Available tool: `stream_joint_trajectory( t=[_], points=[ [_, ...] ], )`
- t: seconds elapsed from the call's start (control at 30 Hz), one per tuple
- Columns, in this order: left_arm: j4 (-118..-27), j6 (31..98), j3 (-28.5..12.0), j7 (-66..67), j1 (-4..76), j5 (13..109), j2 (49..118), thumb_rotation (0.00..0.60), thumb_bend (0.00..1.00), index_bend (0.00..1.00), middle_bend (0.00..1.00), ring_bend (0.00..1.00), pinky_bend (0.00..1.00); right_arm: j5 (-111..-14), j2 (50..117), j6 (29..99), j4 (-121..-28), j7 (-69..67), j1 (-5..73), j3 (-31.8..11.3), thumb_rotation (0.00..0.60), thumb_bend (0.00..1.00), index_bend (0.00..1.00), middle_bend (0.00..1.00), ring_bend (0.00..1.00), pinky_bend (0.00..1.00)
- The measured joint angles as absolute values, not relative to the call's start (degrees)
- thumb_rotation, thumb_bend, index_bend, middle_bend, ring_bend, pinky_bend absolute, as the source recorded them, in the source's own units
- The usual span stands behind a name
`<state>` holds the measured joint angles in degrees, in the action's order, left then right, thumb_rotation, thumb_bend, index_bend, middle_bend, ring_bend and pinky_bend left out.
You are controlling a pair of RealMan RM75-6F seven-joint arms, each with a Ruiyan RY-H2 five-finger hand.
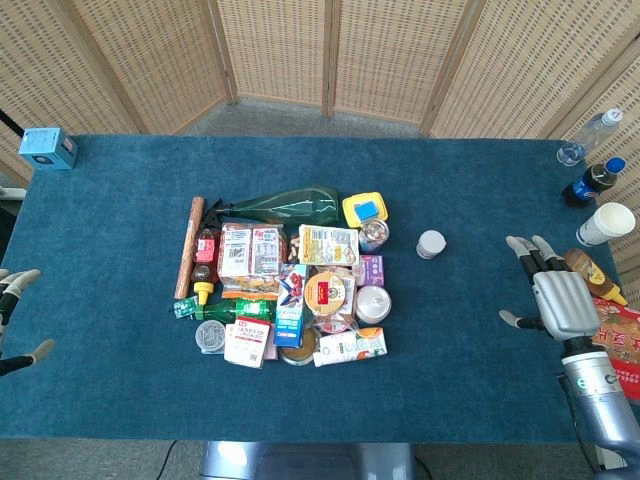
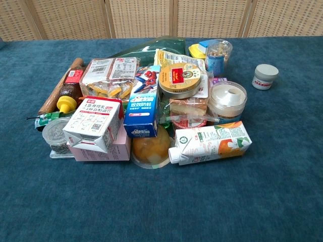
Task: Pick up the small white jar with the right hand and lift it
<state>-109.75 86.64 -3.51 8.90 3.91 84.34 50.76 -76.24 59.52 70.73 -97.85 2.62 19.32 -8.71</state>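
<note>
The small white jar (image 1: 431,244) stands upright by itself on the blue tablecloth, just right of the pile of groceries; the chest view shows this jar (image 2: 264,76) at the upper right with a red label band. My right hand (image 1: 555,297) hovers over the cloth well to the right of the jar, fingers spread and empty, pointing away from me. At the far left edge, my left hand (image 1: 12,300) is only partly visible, fingers apart, holding nothing. Neither hand appears in the chest view.
A dense pile of groceries (image 1: 285,285) fills the table's middle, its nearest items a lidded cup (image 1: 373,236) and some cartons (image 1: 372,304). Bottles (image 1: 594,182), a paper cup (image 1: 606,224) and a squeeze bottle (image 1: 594,275) crowd the right edge. A blue box (image 1: 47,147) sits far left.
</note>
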Motion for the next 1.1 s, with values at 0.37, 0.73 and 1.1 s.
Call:
stream_joint_trajectory(
  t=[0.37, 0.73, 1.1],
  points=[
    [-109.67, 86.31, -3.14, 8.78, 4.07, 84.96, 51.16, 0.6, 0.0, 0.15, 0.24, 0.16, 0.0, -75.97, 59.61, 69.04, -97.45, 0.38, 19.85, -8.8, 0.6, 0.12, 0.0, 0.12, 0.0, 0.22],
    [-110.07, 88.04, -3.13, 8.49, 3.61, 86.68, 50.33, 0.6, 0.0, 0.15, 0.24, 0.16, 0.0, -76.89, 60.28, 68.15, -96.2, -3.77, 21.23, -9.98, 0.6, 0.11, 0.0, 0.12, 0.0, 0.22],
    [-109.66, 88.18, -2.94, 8.27, 3.47, 87.03, 50.64, 0.6, 0.0, 0.15, 0.23, 0.16, 0.0, -74.55, 62.7, 66.43, -94.5, -3.22, 23.28, -11.4, 0.6, 0.11, 0.0, 0.12, 0.0, 0.25]
  ],
)
